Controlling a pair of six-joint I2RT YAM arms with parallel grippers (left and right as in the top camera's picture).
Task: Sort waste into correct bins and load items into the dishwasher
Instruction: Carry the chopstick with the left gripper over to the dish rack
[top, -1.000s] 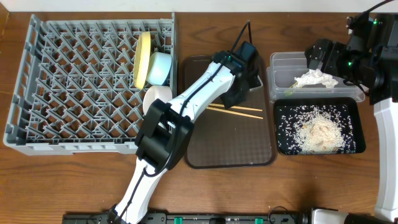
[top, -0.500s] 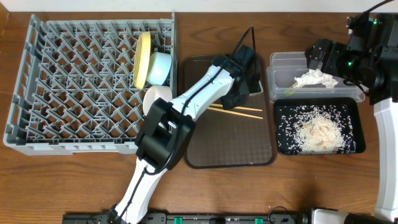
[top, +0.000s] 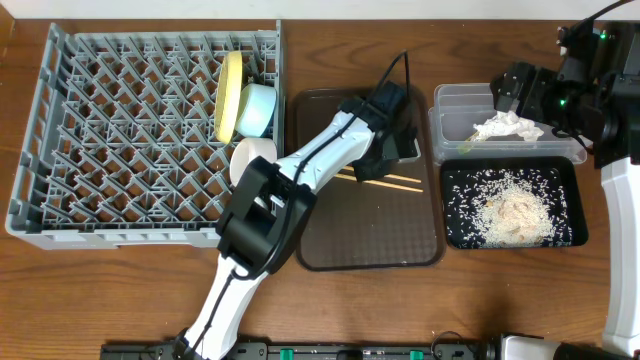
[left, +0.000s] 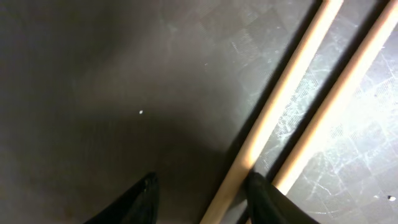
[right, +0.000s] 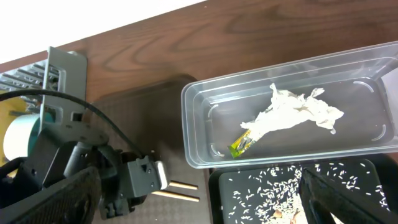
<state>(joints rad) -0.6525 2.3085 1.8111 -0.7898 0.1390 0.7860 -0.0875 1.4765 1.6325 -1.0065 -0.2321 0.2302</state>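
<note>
wooden chopsticks (left: 283, 93), partly hidden behind the left tool (left: 202, 193).

White-and-black left arm (top: 310, 152), black cable (top: 393, 62), green-lit black right arm (top: 590, 80)

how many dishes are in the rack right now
3. A yellow plate stands on edge near the right side of the rack, a blue bowl sits right beside it, and a white bowl lies nearer the robot, partly under the left arm, which may hide more.
</note>
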